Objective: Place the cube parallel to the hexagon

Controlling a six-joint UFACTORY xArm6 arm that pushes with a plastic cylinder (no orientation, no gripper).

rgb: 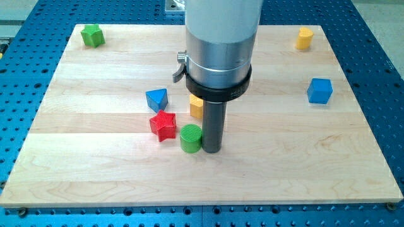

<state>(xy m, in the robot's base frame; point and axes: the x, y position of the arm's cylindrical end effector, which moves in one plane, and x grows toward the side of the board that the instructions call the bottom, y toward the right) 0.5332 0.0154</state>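
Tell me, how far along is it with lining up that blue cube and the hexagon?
Nothing looks done yet: the blue cube sits alone at the view's right, untouched. In hand: my tip rests beside the green cylinder, near the red star and blue triangle. A yellow block, half hidden behind the rod, may be the hexagon. Left: reaching the cube and pushing it level.

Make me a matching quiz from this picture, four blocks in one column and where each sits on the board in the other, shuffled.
Blocks:
1. green star
2. blue cube
3. green cylinder
4. yellow block in the corner

Places:
A. the view's right, middle height
B. top left corner of the view
C. just left of my tip
D. top right corner of the view

Pairs: 1-B, 2-A, 3-C, 4-D
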